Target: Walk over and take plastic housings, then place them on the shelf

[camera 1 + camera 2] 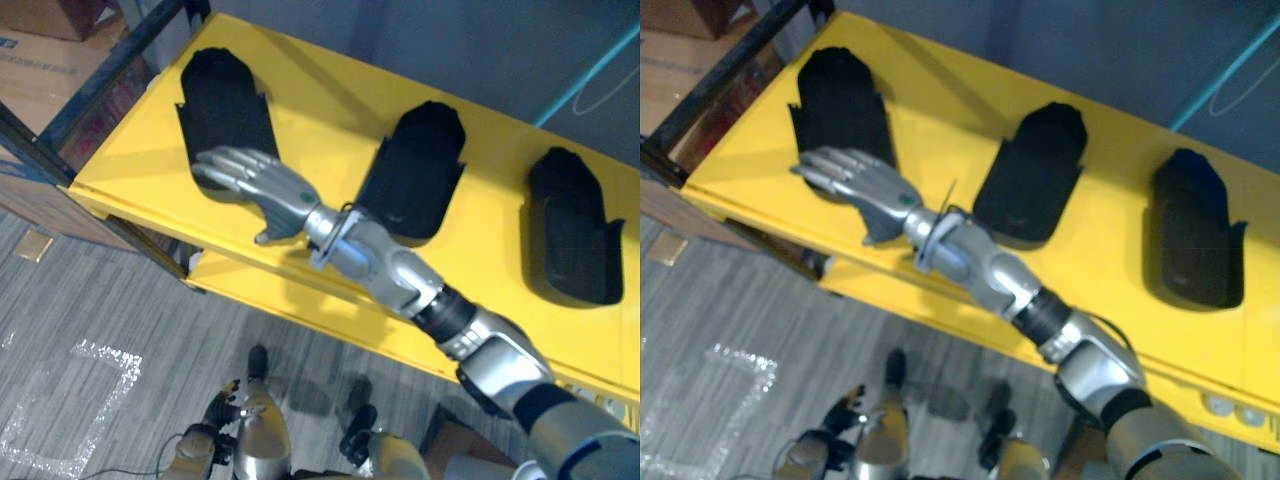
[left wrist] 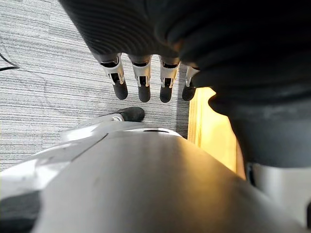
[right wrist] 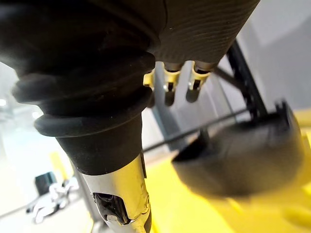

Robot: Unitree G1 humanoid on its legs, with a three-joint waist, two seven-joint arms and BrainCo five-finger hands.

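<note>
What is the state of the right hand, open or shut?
Open: the right hand holds its fingers straight, reaching over the leftmost housing.

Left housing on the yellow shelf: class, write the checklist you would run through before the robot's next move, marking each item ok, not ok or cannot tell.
1. Left housing lies flat on the yellow shelf: ok.
2. Right hand is open, with fingers straight and not curled round the left housing: ok.
3. Right hand is actually touching the left housing: cannot tell. It overlaps the housing's near end.
4. Middle housing and right housing lie on the shelf, spaced apart from each other and from the left housing: ok.
5. Left hand holds nothing, and its fingers hang straight above the floor: ok.
</note>
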